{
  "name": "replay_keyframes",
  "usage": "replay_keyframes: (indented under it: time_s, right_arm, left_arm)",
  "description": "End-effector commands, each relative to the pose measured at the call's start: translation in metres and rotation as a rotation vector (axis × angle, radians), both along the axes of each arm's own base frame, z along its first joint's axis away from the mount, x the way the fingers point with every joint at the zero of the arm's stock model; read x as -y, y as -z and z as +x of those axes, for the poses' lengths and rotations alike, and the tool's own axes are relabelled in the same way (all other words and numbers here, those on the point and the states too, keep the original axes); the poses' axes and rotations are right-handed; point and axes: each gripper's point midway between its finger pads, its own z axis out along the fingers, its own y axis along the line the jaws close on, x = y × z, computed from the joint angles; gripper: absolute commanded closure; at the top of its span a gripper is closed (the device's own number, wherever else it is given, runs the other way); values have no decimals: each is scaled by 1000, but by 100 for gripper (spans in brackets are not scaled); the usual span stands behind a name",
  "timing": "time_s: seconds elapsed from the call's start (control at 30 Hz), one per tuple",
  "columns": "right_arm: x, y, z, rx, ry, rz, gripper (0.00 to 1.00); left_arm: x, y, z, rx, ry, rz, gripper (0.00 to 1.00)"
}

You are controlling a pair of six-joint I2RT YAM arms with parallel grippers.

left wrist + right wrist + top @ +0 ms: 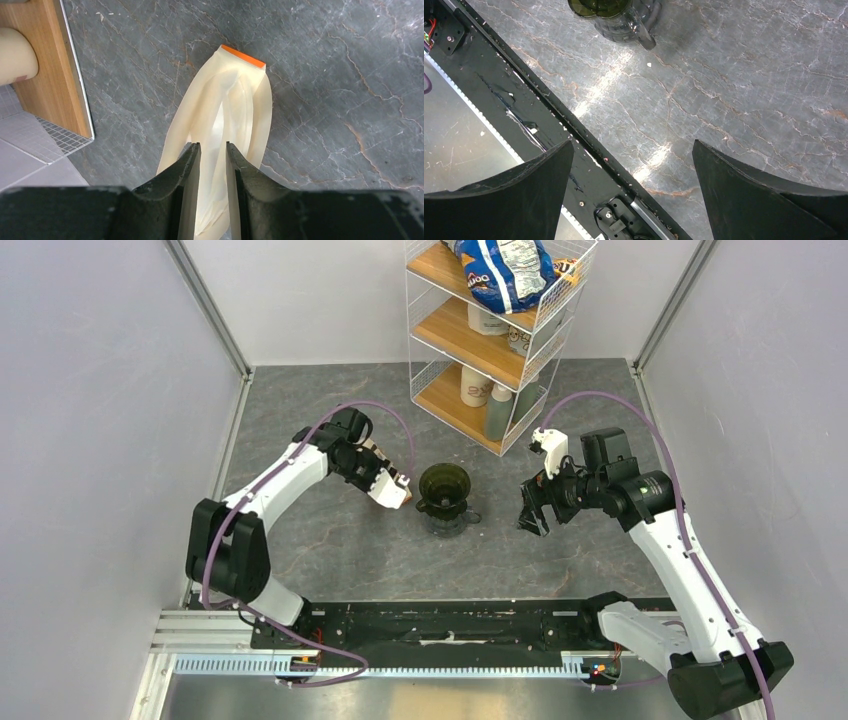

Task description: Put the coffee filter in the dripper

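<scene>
The dark funnel-shaped dripper (444, 483) sits on a grey-clear glass vessel (452, 521) at the table's middle; its rim also shows at the top edge of the right wrist view (596, 6). My left gripper (382, 478) (213, 147) is slightly open at a cream paper coffee filter with an orange end (235, 95) (392, 494), held just left of the dripper. My right gripper (531, 514) (633, 145) is open and empty, right of the dripper, above the table.
A wire-and-wood shelf (500, 340) stands at the back with a blue snack bag (500, 270), cups and a bottle; its corner shows in the left wrist view (47, 65). The black rail (524, 100) runs along the near edge. Grey walls stand on both sides.
</scene>
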Motion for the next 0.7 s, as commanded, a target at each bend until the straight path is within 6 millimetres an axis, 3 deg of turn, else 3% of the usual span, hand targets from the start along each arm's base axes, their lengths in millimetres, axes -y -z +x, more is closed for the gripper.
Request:
replay_keyframes:
  time_s: [0.0,0.4,0.67]
  right_arm:
    - [1,-3,1,17,4,1,3]
    - [3,-1,3,20,10,-13,3]
    - [4,0,3,21,8,-20,3]
  left_arm:
    - [10,-11,16,75,51,5,66]
    - [13,-2,24,76,65,33,64]
    - [10,6,23,57,72,56,56]
